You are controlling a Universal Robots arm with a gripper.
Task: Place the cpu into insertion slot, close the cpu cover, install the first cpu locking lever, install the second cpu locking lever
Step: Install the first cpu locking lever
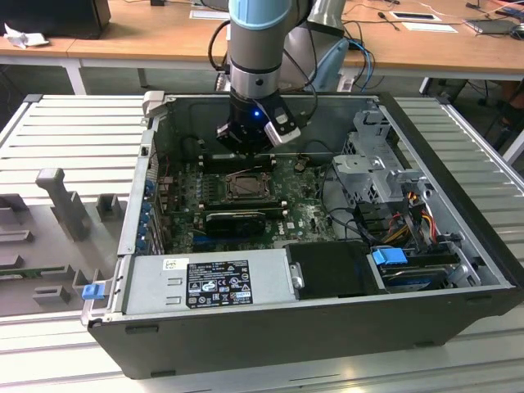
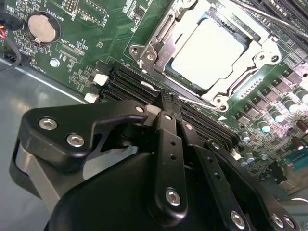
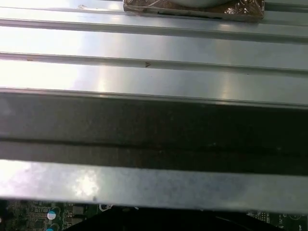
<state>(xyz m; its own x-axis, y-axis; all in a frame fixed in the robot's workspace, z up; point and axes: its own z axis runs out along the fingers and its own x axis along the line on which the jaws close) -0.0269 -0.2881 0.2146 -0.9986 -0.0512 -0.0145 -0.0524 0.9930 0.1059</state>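
In the second wrist view the cpu (image 2: 207, 53) lies pale and flat in the insertion slot (image 2: 179, 77) on the green motherboard. The cpu cover (image 2: 262, 50) is down around it, and the chip's top shows through the cover's window. A thin wire locking lever (image 2: 195, 102) runs along the socket's near edge, and another lever (image 2: 269, 18) crosses the far side. My gripper (image 2: 166, 100) is shut, its tips just at the near lever; I cannot tell whether they touch it. In the exterior view the gripper (image 1: 250, 143) hangs inside the case just behind the insertion slot (image 1: 246, 187).
A black ridged heatsink block (image 1: 237, 219) sits in front of the socket. The power supply (image 1: 213, 282) lines the case's front and a drive cage (image 1: 377, 164) with cables stands at the exterior view's right. Memory slots (image 2: 130, 79) and a coin battery (image 2: 41, 26) lie near the gripper.
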